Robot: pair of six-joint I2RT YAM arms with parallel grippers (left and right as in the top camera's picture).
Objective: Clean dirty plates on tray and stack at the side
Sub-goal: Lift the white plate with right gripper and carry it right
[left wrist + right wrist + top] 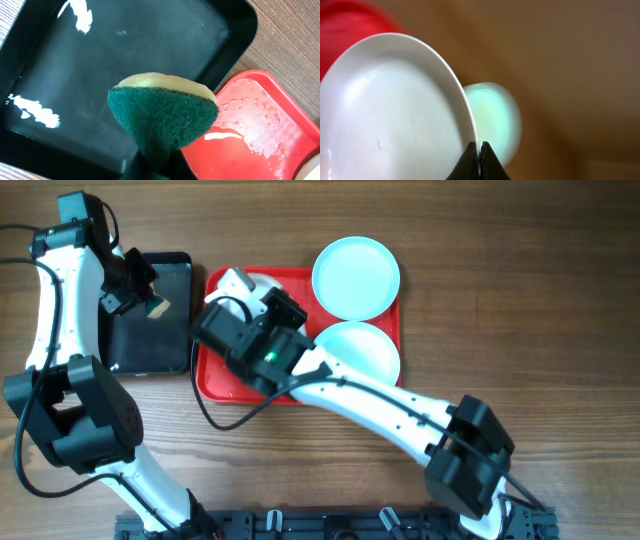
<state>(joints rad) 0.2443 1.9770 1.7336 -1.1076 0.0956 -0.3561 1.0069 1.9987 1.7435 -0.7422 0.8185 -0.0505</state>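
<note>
My right gripper (479, 149) is shut on the rim of the cream-white plate (390, 115), holding it tilted on edge above the left part of the red tray (218, 380). From overhead only a sliver of that plate (236, 280) shows beside the right gripper (252, 292). Two pale turquoise plates lie on the tray's right side, one (356, 277) at the far corner and one (362, 350) nearer. My left gripper (160, 171) is shut on a green and yellow sponge (162, 115), hovering over the right half of the black tray (125, 50).
The black tray (150, 345) sits just left of the red tray, with white light reflections on its floor. Water droplets (250, 112) lie on the red tray's left corner. Bare wooden table (520, 280) spreads to the right.
</note>
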